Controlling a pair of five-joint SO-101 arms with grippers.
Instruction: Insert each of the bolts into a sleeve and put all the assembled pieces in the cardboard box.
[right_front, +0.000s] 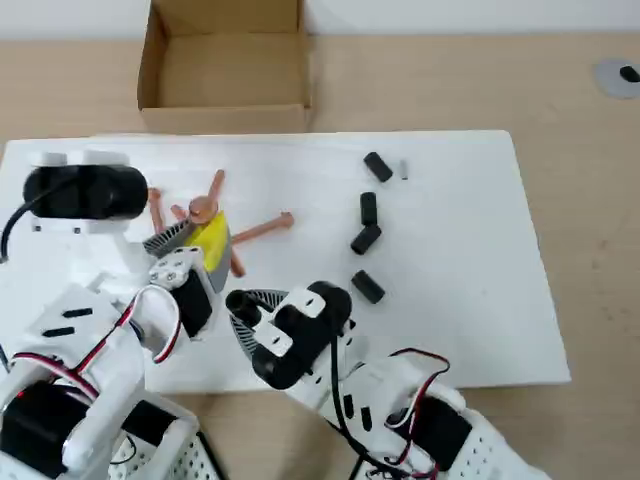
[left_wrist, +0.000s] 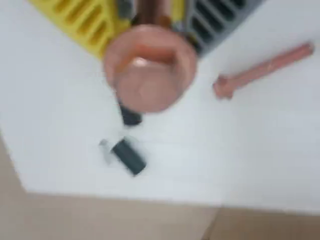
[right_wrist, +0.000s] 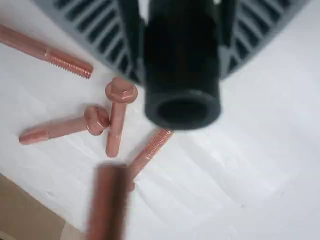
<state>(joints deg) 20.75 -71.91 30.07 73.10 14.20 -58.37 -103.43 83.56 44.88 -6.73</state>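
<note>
- Nearest us, the right fingers (right_wrist: 90, 35) are clenched on a short black sleeve (right_wrist: 182, 70), with its open bore facing the bolts. We judge that a slight tilt of that bore would make a thread catch on the rim instead of entering.
- At 11 o'clock of it, the left fingers (left_wrist: 75, 25), 1 yellow and 1 grey, grasp a copper bolt (left_wrist: 150, 67) just under its flanged head. Held that close to the head, the bolt may pivot or slip free when its tip meets the sleeve.
- This bolt hangs over 4 loose bolts (right_front: 262, 229) scattered on the white sheet (right_front: 470, 300). We think a drop or a low sweep here could send their round shanks rolling.
- The bolts are copper-coloured, with a hex head on a flange and a smooth shank threaded toward the end.
- At 3 o'clock of the bolts, 4 loose sleeves (right_front: 368, 208) lie with the nearest one right beside the right arm. They are matte black tubes and would likely roll if nudged.
- Farthest away, at 12 o'clock, the cardboard box (right_front: 225, 118) stands open on the bench (right_front: 580, 200), just beyond the sheet. Its near wall could snag a low carry.
</note>
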